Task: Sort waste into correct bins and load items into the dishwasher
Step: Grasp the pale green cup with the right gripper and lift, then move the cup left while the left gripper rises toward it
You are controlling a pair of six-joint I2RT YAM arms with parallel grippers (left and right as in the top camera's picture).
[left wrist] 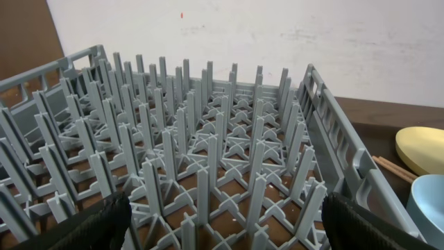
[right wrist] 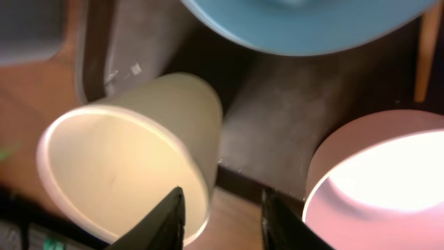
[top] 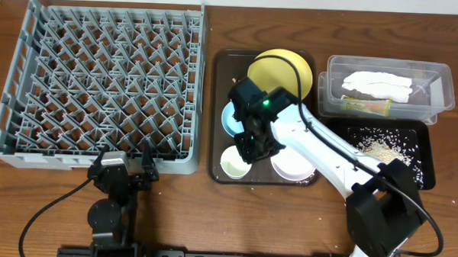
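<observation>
My right gripper [top: 251, 148] [right wrist: 222, 219] hangs low over the brown serving tray, open a little. One finger is over the mouth of the small white cup [top: 235, 163] [right wrist: 118, 160] and the other stands outside its wall with a gap. Around it are the white bowl [top: 293, 165] [right wrist: 374, 173], the light blue bowl [top: 231, 117] [right wrist: 305, 21] and the yellow plate [top: 281, 69] [left wrist: 423, 149]. A chopstick [left wrist: 392, 167] [right wrist: 427, 55] lies by the plate. My left gripper [top: 127, 165] [left wrist: 225, 215] is wide open and holds nothing, at the near wall of the grey dishwasher rack [top: 8, 98] [left wrist: 333, 139].
The brown serving tray [top: 223, 67] [right wrist: 263, 104] sits right of the rack. At the back right a clear tub [top: 445, 75] holds the white napkin [top: 376, 84] and the green-yellow wrapper [top: 363, 106]. In front of it a black tray [top: 430, 174] holds rice scraps [top: 385, 141].
</observation>
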